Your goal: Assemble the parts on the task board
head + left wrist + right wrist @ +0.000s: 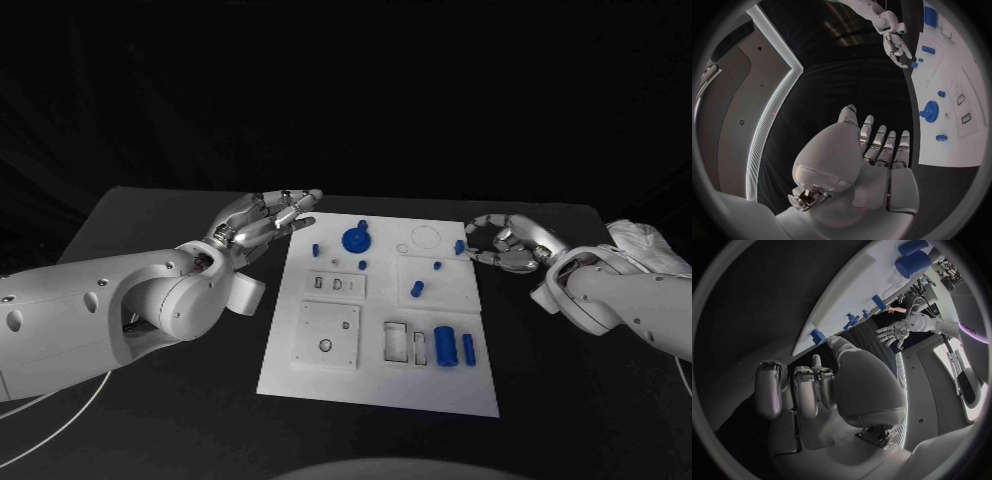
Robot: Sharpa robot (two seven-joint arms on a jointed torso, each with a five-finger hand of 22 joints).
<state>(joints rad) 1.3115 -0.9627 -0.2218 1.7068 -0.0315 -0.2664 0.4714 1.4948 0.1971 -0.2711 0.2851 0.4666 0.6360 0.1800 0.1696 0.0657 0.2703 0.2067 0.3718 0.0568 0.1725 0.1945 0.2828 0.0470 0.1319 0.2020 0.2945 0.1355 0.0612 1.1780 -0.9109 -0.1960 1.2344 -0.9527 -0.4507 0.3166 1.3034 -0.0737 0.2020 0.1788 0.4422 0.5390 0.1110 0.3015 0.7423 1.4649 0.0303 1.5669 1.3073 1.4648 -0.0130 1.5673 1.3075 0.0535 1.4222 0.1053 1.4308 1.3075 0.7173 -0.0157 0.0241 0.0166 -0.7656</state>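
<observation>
Left robot hand [267, 222] spread, right robot hand [505, 243] curled, both empty.

White task board [378, 375] lies flat on the black surface [144, 420]. A blue gear-shaped part [353, 240] sits near its far edge; small blue pegs [417, 289] stand mid-board; two blue cylinders [446, 346] lie beside near-right recesses.

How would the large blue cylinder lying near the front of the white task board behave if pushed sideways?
The large blue cylinder lies on its side, so it would probably roll rather than slide. It looks like smooth rigid plastic, likely light and somewhat slippery. The white task board seems flat there, so little would stop it.
</observation>
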